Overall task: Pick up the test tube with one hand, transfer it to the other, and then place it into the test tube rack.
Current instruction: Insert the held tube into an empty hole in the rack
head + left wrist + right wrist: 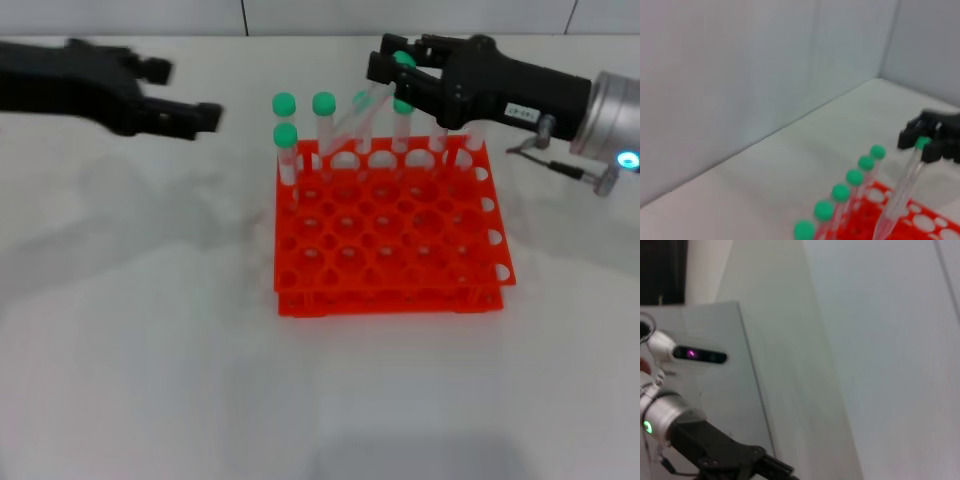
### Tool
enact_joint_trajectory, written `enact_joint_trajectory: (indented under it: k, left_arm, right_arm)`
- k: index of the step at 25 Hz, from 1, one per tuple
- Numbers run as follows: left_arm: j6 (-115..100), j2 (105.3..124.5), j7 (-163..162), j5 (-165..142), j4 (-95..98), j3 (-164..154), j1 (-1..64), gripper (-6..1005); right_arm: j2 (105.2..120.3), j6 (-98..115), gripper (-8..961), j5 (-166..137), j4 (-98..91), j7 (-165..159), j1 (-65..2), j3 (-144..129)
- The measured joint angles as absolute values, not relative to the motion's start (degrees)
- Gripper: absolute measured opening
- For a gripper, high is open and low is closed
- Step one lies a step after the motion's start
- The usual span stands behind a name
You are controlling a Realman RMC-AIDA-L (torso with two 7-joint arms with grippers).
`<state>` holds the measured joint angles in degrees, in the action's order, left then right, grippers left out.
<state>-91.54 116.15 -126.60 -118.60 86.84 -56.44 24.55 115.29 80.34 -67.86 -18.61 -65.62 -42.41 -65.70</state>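
Observation:
My right gripper (402, 68), black with a small white label, is shut on the green cap of the test tube (902, 190). The clear tube hangs tilted, its pointed tip just above the back holes of the orange-red test tube rack (390, 300). The left wrist view shows the same tube slanting down over the rack (920, 220). My left gripper (185, 92), black and unlabelled, is open and holds nothing; it hovers off to the left of the rack, well apart from it.
Several other green-capped tubes (323, 104) stand upright in the rack's back rows, close to the held tube. The rack sits on a white table (150, 350) against a pale wall (740, 75). The right wrist view shows the left arm (670, 415) with its green light.

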Motion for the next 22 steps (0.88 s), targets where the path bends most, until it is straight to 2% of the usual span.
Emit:
enact_joint_trajectory:
  k: [6, 15, 22]
  left_arm:
    - [-91.1, 119.32, -122.8, -116.4, 95.5, -56.8, 12.1, 895]
    - [-88.3, 119.51, -107.8, -103.0, 90.8, -56.9, -1.3, 895]
    - [-88.2, 119.52, -96.5, -98.9, 81.1, -56.1, -3.6, 895]
  right_arm:
    - [114.43, 76.0, 266, -68.4, -26.2, -70.1, -42.7, -72.2]
    - [114.16, 72.9, 266, -80.8, -37.4, -81.1, -43.8, -72.7]
    - [113.40, 72.1, 266, -87.5, -39.9, -88.0, -47.3, -72.3]
